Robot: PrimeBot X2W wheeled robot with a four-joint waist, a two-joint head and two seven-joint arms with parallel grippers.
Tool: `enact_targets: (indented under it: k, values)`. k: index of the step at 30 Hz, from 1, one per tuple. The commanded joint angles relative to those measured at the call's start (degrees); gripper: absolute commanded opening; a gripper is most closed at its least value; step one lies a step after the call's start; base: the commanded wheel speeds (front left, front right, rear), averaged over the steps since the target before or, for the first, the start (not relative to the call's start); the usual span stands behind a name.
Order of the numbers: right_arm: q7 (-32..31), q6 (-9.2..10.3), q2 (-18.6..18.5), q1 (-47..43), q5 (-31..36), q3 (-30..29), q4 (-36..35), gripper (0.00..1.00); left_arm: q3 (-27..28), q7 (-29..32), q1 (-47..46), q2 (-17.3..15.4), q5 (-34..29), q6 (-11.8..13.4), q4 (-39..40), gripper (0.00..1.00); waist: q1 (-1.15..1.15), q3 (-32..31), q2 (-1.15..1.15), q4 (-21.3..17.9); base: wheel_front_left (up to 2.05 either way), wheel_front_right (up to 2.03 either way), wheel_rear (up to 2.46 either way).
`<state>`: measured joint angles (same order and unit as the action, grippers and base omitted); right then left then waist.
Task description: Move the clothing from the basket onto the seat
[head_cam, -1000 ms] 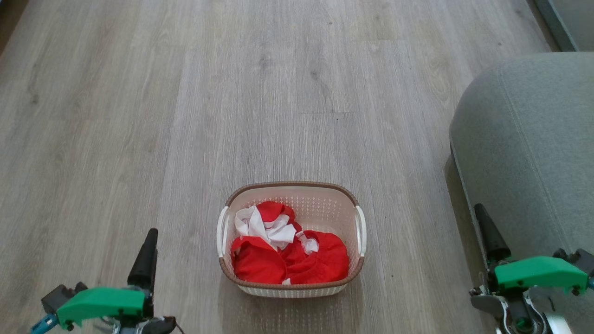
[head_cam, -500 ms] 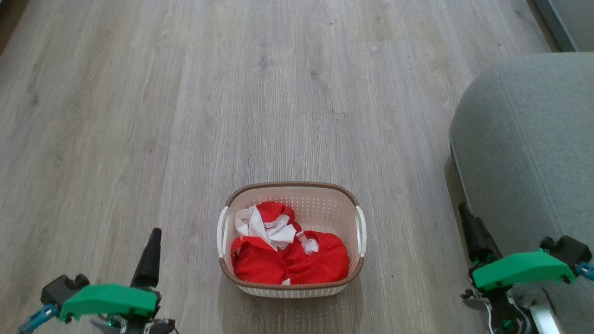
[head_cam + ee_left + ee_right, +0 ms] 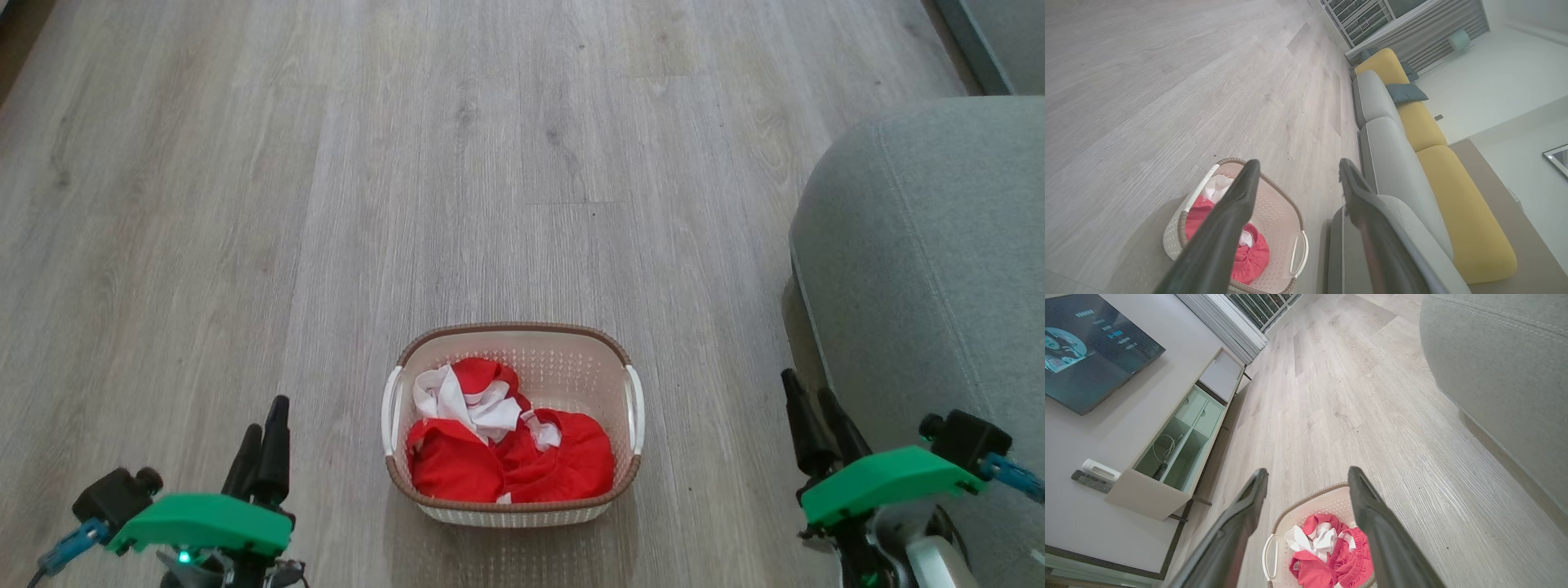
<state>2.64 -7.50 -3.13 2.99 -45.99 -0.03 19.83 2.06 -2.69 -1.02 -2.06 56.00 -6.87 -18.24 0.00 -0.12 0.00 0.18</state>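
Right gripper (image 3: 807, 384) has slid leftward; it and left gripper (image 3: 266, 415) flank the basket (image 3: 514, 327) of clothing (image 3: 457, 461), jaws apart, empty.

left gripper (image 3: 268, 415): turned, both fingers (image 3: 276, 449) showing | right gripper (image 3: 807, 384): shifted left, turned

Seat (image 3: 922, 269) cut off at R edge; basket (image 3: 571, 367) bottom partly hidden under clothing (image 3: 457, 469); TV (image 3: 1090, 347) text unreadable.

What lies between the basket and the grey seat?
In the head view, only bare wood-look floor lies between basket and seat; the right gripper shows by the seat's edge.
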Motion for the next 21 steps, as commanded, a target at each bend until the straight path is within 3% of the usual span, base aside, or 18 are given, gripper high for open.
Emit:
enact_targets:
  k: [1, 21]
  values:
    - [0.9, 0.0, -1.0, 3.4, 2.3, 1.1, -1.3, 1.0, 0.6, -1.0, -3.0, -0.5, -2.4, -0.2, 2.3, 1.0, 0.0, 0.0, 0.0, 0.0, 0.0, 0.0, 0.0]
    - [4.3, 0.01, -1.6, 4.2, 12.8, 4.1, 2.0, 1.0, 0.2, -4.3, -3.1, -0.6, -15.9, -0.4, 2.8, 1.0, 0.0, -0.3, 0.0, 0.1, 0.0, 0.0, 0.0]
